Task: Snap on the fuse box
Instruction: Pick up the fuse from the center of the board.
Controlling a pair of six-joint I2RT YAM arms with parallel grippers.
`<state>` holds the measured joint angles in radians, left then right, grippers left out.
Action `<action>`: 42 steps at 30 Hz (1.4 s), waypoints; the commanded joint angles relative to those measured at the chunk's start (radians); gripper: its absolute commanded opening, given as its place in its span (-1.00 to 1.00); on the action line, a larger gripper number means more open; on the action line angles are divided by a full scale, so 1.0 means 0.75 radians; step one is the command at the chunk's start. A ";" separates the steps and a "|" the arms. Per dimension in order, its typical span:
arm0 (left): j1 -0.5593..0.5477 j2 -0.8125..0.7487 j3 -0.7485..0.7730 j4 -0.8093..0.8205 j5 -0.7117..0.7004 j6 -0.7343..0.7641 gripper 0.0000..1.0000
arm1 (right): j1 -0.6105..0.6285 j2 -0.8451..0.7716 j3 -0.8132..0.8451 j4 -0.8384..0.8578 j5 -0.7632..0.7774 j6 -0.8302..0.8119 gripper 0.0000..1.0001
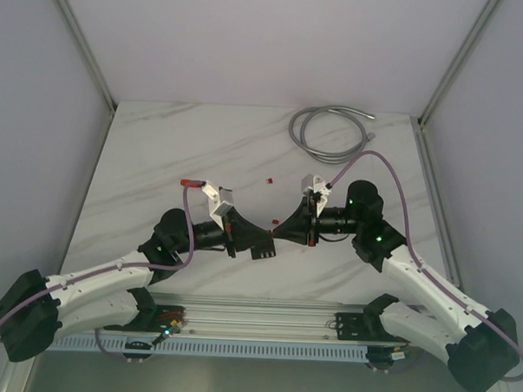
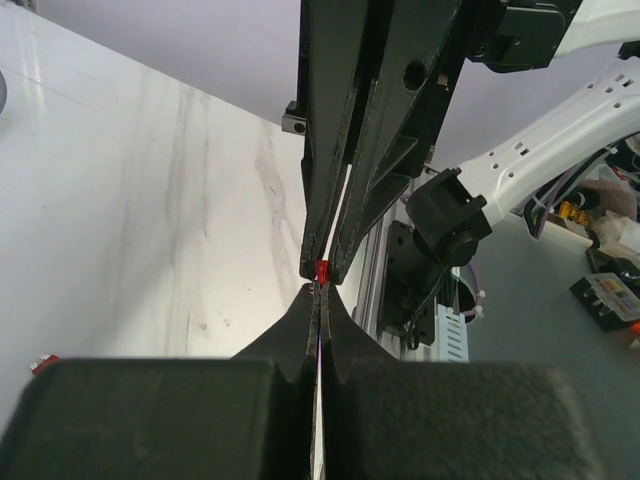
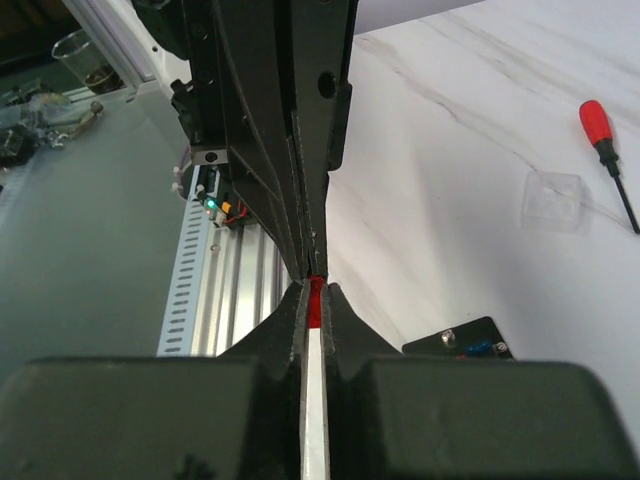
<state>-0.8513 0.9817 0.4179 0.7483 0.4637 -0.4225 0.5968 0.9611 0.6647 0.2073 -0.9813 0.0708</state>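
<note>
The fuse box (image 1: 263,249) is a small black block on the table just below where both grippers meet; in the right wrist view its corner (image 3: 470,345) shows a blue fuse and a screw. My right gripper (image 3: 316,300) is shut on a tiny red fuse (image 3: 316,298), also seen in the left wrist view (image 2: 321,270). My left gripper (image 2: 320,292) is shut, its tips touching the right gripper's tips at the fuse. Whether it pinches the fuse's prongs I cannot tell. From above the grippers, left (image 1: 269,237) and right (image 1: 280,236), meet tip to tip.
A red-handled screwdriver (image 3: 603,140) lies left of the table's middle. A clear plastic cover (image 3: 553,200) lies near it. Loose red fuses (image 1: 268,179) lie behind the grippers. A grey cable coil (image 1: 329,129) lies at the back right.
</note>
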 commanded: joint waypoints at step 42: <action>-0.074 0.602 -0.063 -0.262 -0.546 -0.635 -0.14 | 0.309 0.250 0.008 -0.278 1.354 0.361 -1.00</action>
<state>-0.8974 1.3796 0.3286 0.5125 0.0753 -0.8642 0.8200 1.1431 0.6647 -0.0097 -0.0017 0.3256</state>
